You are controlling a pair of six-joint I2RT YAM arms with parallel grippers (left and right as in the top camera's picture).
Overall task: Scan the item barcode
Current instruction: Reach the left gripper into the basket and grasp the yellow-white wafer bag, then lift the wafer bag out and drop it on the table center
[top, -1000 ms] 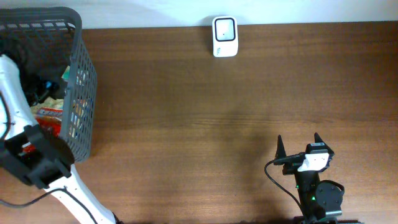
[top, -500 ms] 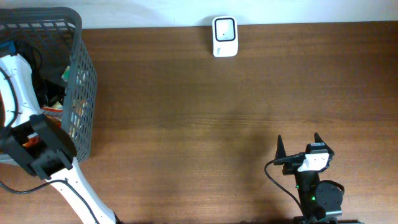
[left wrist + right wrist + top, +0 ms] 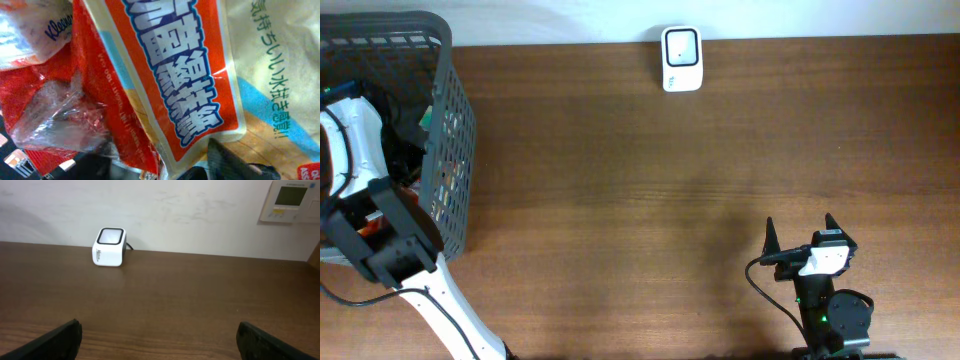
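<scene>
Two hands show. The left hand (image 3: 165, 167) is down in the basket (image 3: 455, 130) at 10 o'clock, close against an orange packet (image 3: 180, 75), with a red pack (image 3: 60, 100) at the packet's 9 o'clock. Whether it grips anything I cannot tell. The right hand (image 3: 799, 228) gapes wide and empty at 5 o'clock over the counter (image 3: 620, 200). The scanner (image 3: 681, 45) stands at 12 o'clock.

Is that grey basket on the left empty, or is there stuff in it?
Not empty. The basket holds packets: an orange bag and a tissue pack fill the left wrist view.
</scene>
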